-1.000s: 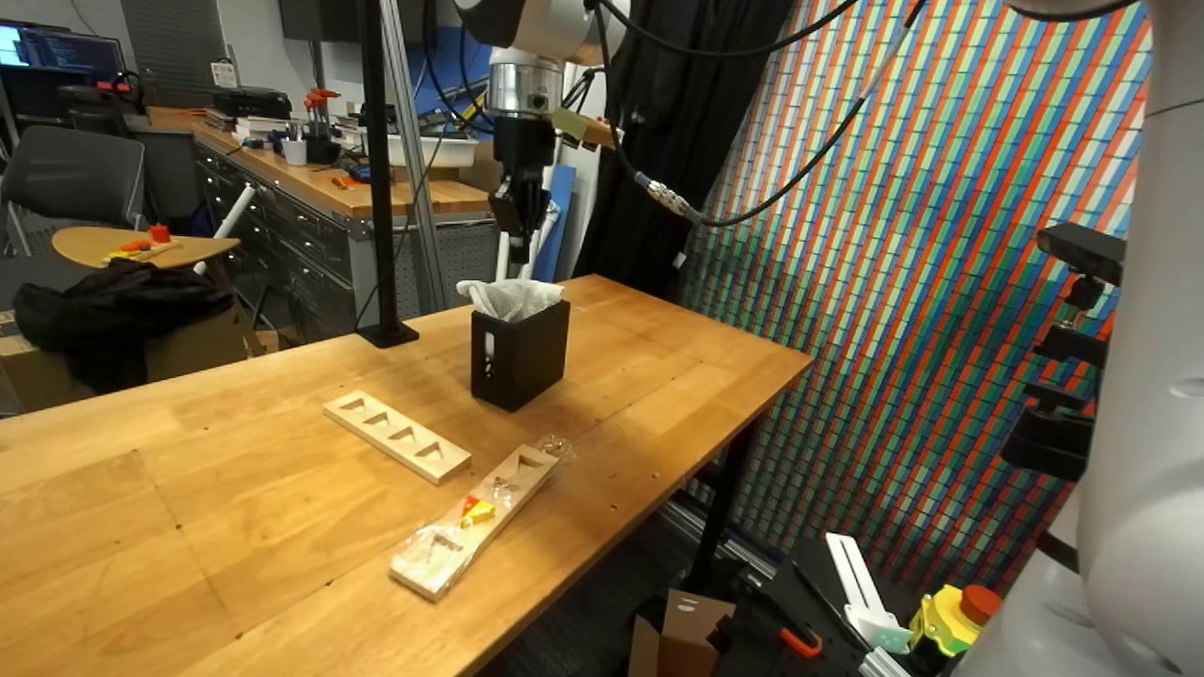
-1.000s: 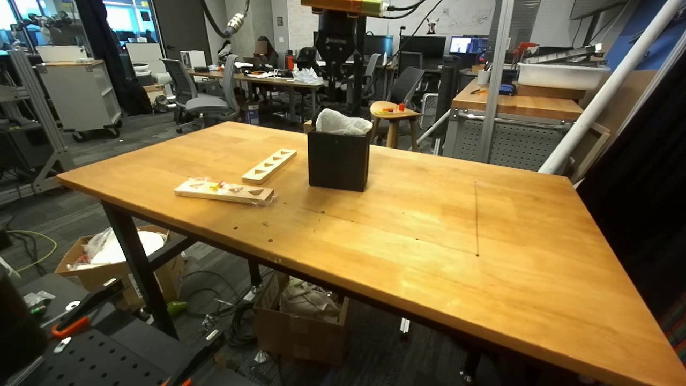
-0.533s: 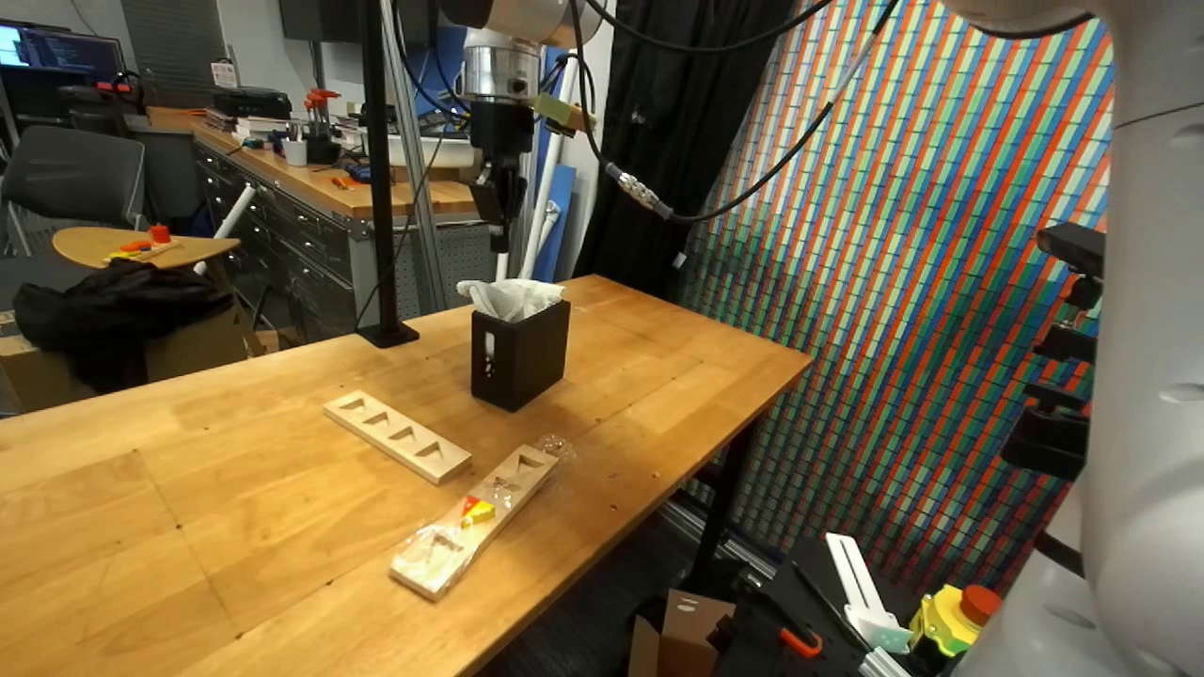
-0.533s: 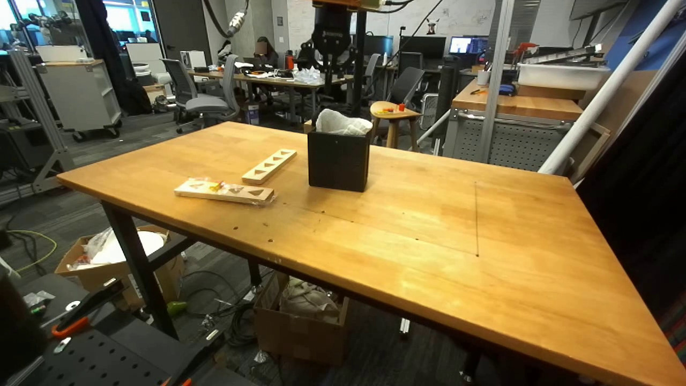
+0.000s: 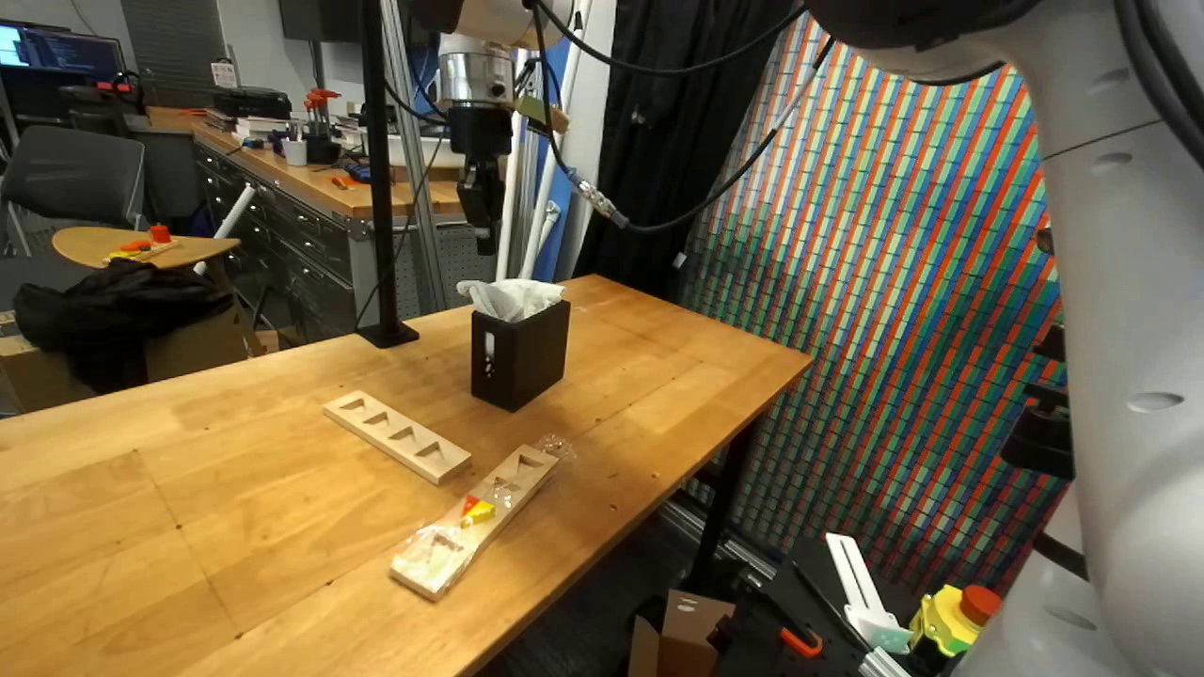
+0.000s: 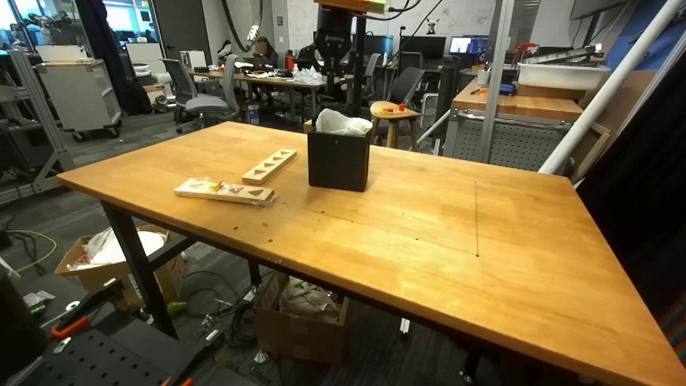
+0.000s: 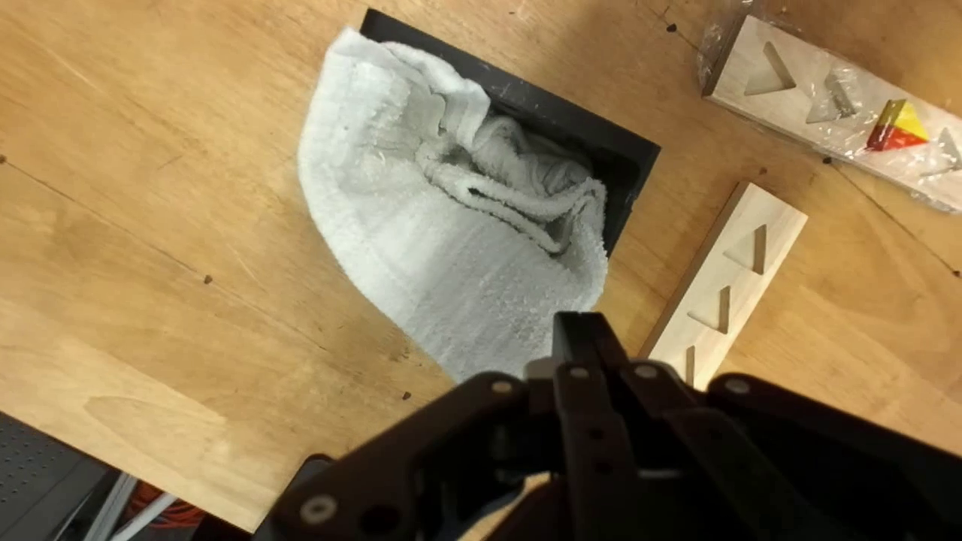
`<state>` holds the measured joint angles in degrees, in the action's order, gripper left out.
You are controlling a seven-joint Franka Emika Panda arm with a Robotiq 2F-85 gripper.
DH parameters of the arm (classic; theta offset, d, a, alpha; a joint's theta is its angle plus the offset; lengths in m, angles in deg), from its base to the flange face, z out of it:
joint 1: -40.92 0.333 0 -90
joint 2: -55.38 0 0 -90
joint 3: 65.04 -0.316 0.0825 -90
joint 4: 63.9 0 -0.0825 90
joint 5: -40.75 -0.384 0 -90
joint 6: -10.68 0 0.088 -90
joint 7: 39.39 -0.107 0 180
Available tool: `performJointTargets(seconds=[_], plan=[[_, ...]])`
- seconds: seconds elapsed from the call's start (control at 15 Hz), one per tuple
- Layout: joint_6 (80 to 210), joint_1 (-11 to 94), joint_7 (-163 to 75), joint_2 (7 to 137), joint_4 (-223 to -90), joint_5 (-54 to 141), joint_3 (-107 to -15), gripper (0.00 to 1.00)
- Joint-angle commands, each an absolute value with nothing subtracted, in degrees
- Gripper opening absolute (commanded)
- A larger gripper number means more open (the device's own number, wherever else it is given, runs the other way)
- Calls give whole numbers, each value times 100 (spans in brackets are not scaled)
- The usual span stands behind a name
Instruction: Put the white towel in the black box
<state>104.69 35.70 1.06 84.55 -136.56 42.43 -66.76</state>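
Note:
The white towel is bunched in the top of the black box, with part sticking up above the rim; both also show in an exterior view, the towel over the box. In the wrist view, some of the towel is folded down inside, and a wide flap lies over the near and left rim of the box. My gripper hangs above the box, apart from the towel. In the wrist view, the fingertips are together with nothing between them. The box's lower inside is hidden.
A pale wooden strip with triangular hollows lies near the box. A plastic-wrapped strip with a red and yellow piece lies closer to the table edge. A black post rises at the table's back edge.
My gripper has moved a little to the left in an exterior view. The towel and the box have not moved.

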Motion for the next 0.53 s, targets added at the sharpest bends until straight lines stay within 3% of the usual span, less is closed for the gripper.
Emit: performJointTargets(seconds=[0.0,0.47], plan=[[9954,3638,360,9044,-12653,4464,-6719,4],[9943,3449,411,9583,-11693,4233,-6740,3]])
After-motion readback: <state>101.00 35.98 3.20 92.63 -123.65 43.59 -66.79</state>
